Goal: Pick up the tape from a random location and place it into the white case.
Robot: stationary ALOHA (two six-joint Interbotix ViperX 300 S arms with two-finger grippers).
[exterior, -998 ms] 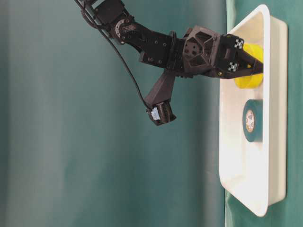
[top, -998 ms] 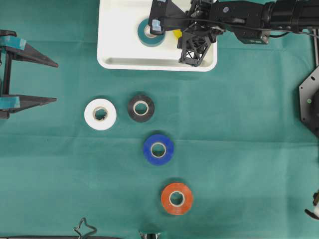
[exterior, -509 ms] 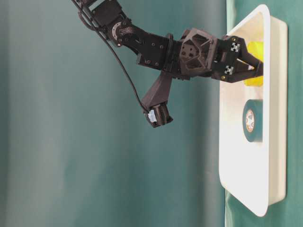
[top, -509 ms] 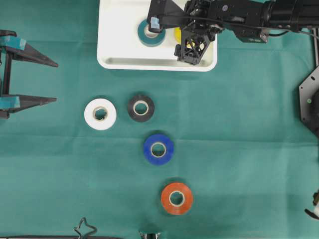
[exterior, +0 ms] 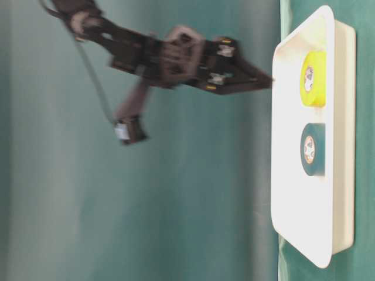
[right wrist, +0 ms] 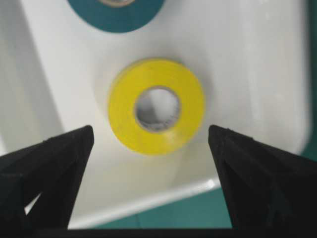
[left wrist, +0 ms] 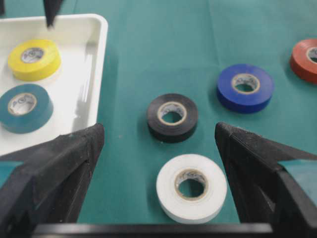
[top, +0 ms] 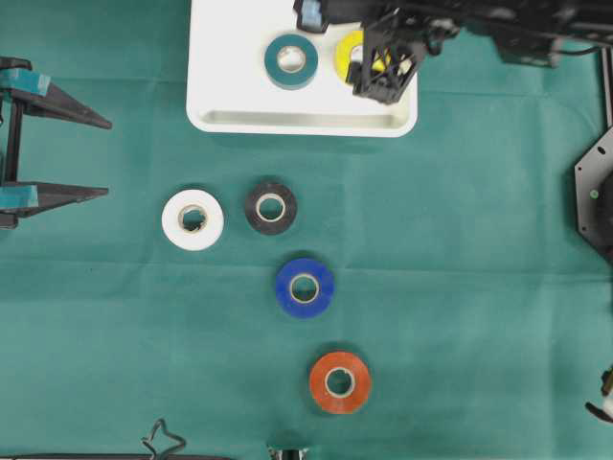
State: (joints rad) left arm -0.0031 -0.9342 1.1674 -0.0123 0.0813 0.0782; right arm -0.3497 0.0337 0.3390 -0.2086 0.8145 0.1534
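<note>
The white case (top: 297,123) sits at the top centre and holds a teal tape roll (top: 291,60) and a yellow tape roll (top: 343,56), both lying flat. My right gripper (top: 358,46) is open and empty, raised above the yellow roll (right wrist: 156,106), which shows between its fingers. The table-level view shows the right gripper (exterior: 258,82) clear of the case (exterior: 299,234) and the yellow roll (exterior: 313,78). My left gripper (top: 107,158) is open and empty at the left edge. It faces the white roll (left wrist: 192,187) and black roll (left wrist: 172,116).
On the green cloth lie a white roll (top: 192,219), a black roll (top: 270,207), a blue roll (top: 305,287) and an orange roll (top: 339,382). A black bracket (top: 596,192) sits at the right edge.
My right gripper has opened, let go of the yellow roll in the case, and lifted away from the case. The left arm has not moved.
</note>
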